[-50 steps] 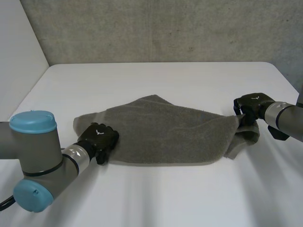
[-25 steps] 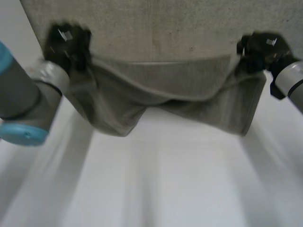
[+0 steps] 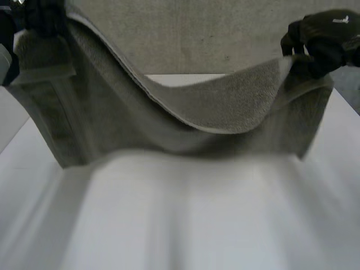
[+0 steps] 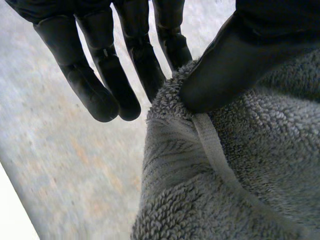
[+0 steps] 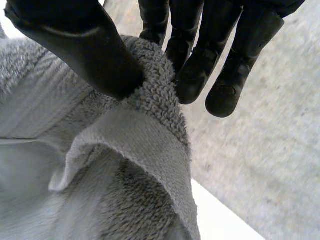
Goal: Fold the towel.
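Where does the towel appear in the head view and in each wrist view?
Head view: the towel hangs sagging between the left hand and the right hand, one upper corner in each.
Left wrist view: a towel corner is pinched under the left hand's thumb.
Right wrist view: a towel corner is pinched between the right hand's thumb and fingers.
Shared landmark: the grey wall behind.

Lit softly, diffusely, from above. Brightest on white counter [image 3: 185, 225], nearly washed out, with pale bands fanning toward front. Dim beneath hanging towel [image 3: 214, 107]; soft shade on counter under lower edge. Evenly lit on grey wall [image 3: 197, 34] behind. Black left hand [image 4: 225, 65], right hand [image 5: 85, 50] dark, faint sheen on fingers [image 5: 232, 75].
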### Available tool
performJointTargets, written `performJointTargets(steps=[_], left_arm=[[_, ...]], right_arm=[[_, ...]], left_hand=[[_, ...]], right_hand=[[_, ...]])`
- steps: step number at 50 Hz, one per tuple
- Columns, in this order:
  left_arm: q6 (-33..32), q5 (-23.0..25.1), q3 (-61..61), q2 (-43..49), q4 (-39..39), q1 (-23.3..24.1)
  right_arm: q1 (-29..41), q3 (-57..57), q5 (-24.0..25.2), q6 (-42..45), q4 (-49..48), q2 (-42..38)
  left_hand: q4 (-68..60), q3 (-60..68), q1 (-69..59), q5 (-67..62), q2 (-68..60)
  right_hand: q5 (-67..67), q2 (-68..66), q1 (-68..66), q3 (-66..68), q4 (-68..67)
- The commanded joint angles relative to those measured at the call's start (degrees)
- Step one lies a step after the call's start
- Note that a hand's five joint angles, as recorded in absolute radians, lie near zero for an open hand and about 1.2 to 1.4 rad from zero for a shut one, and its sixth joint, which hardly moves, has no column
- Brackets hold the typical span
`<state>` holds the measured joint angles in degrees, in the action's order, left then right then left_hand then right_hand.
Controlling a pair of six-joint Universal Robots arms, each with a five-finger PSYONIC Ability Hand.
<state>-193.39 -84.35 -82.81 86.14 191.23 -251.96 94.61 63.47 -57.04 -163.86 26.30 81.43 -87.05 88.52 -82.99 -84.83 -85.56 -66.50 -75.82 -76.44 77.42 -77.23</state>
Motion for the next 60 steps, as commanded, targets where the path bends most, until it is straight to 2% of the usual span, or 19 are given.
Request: performJointTargets(steps=[1,7,11,13,14,16,17,20,22,26,32,36,41,48,49,50,51,52,60], left_arm=[[-3.38,0.32,-1.04,10.42,-0.42,-1.08],[-12.69,0.15,3.95,24.22,-0.24,-0.29],[-14.65,-0.29,11.18,30.05,-0.06,-0.29],[-12.64,-0.64,18.70,32.51,0.63,-0.20],[-12.62,-0.64,18.74,32.52,0.64,-0.20],[-7.64,-0.64,23.73,32.08,4.92,-0.20],[-7.61,-0.64,23.75,32.08,4.95,-0.20],[-0.16,-1.08,25.42,26.13,13.45,-0.99],[1.53,-1.08,24.98,23.99,15.14,-1.08],[3.81,-0.56,20.69,20.57,15.67,-1.52],[3.55,-0.12,9.89,20.39,15.32,-2.13],[3.28,0.24,2.92,20.30,14.97,-2.13],[3.20,0.41,-7.69,20.30,15.14,-2.40],[3.11,1.46,-13.59,20.47,15.23,-1.70],[3.11,2.34,-14.47,20.65,15.23,-1.35],[3.11,2.35,-14.48,20.65,15.23,-1.34],[3.02,3.04,-15.09,21.00,15.23,-1.08],[3.02,3.40,-15.53,21.18,15.23,-0.73],[-0.04,3.49,-14.66,21.09,15.23,0.06]], right_arm=[[0.83,-0.98,-1.66,5.03,2.18,-9.42],[4.87,-7.29,-8.77,9.86,2.80,-21.90],[6.20,-12.41,-12.48,11.37,1.74,-26.41],[7.42,-16.35,-13.19,10.32,-5.68,-27.90],[7.43,-16.36,-13.19,10.31,-5.73,-27.91],[8.57,-14.01,-13.19,6.99,-20.42,-25.99],[8.57,-13.99,-13.19,6.97,-20.49,-25.97],[7.87,-4.79,-13.63,-3.62,-40.40,-13.36],[7.34,-2.65,-12.75,-7.71,-41.85,-9.98],[4.09,-1.86,-6.19,-14.55,-35.38,-9.27],[2.68,-3.35,2.28,-10.71,-16.68,-12.07],[0.22,-5.47,2.37,-5.42,-5.73,-15.87],[-3.73,-9.59,0.36,10.01,11.64,-24.19],[-3.30,-9.51,-4.91,16.37,16.60,-30.71],[-2.95,-9.51,-6.05,16.55,15.99,-31.76],[-2.94,-9.51,-6.07,16.55,15.98,-31.77],[-2.77,-9.51,-6.94,16.55,14.67,-32.30],[-2.51,-9.25,-7.73,16.55,12.31,-32.48],[-1.80,-3.73,-8.97,14.45,1.93,-28.89]], left_hand=[[7.05,-8.52,2.99,14.83,5.56],[7.05,-8.52,2.99,14.83,5.56],[7.05,-8.52,2.99,14.83,5.56],[7.05,-8.52,2.99,14.83,5.56],[7.05,-8.52,2.99,14.83,5.56],[7.05,-8.52,2.99,14.83,5.56],[7.05,-8.52,2.99,14.83,5.56],[7.05,-8.52,2.99,14.83,5.56],[7.05,-8.52,2.99,14.83,5.56],[7.05,-8.52,2.99,14.83,5.56],[7.05,-8.52,2.99,14.83,5.56],[7.05,-8.52,2.99,14.83,5.56],[7.05,-8.52,2.99,14.83,5.56],[7.05,-8.52,2.99,14.83,5.56],[7.05,-8.52,2.99,14.83,5.56],[7.05,-8.52,2.99,14.83,5.56],[7.05,-8.52,2.99,14.83,5.56],[7.05,-8.52,2.99,14.83,5.56],[7.05,-8.52,2.99,14.83,5.56]], right_hand=[[-3.50,-4.18,-3.56,2.58,-2.77],[-3.50,-4.18,-3.56,2.58,-2.77],[-3.50,-4.18,-3.56,2.58,-2.77],[-3.50,-4.18,-3.56,2.58,-2.77],[-3.50,-4.18,-3.56,2.58,-2.77],[-3.50,-4.18,-3.56,2.58,-2.77],[-3.50,-4.18,-3.56,2.58,-2.77],[-3.50,-4.18,-3.56,2.58,-2.77],[-3.50,-4.18,-3.56,2.58,-2.77],[-3.50,-4.18,-3.56,2.58,-2.77],[-3.50,-4.18,-3.56,2.58,-2.77],[-3.50,-4.18,-3.56,2.58,-2.77],[-3.50,-4.18,-3.56,2.58,-2.77],[-3.50,-4.18,-3.56,2.58,-2.77],[23.91,23.24,23.85,-24.84,24.65],[24.19,23.51,24.13,-25.12,24.92],[52.17,51.49,52.11,-53.10,52.90],[66.50,65.82,66.44,-67.42,67.23],[66.50,65.82,66.44,-67.42,67.23]])
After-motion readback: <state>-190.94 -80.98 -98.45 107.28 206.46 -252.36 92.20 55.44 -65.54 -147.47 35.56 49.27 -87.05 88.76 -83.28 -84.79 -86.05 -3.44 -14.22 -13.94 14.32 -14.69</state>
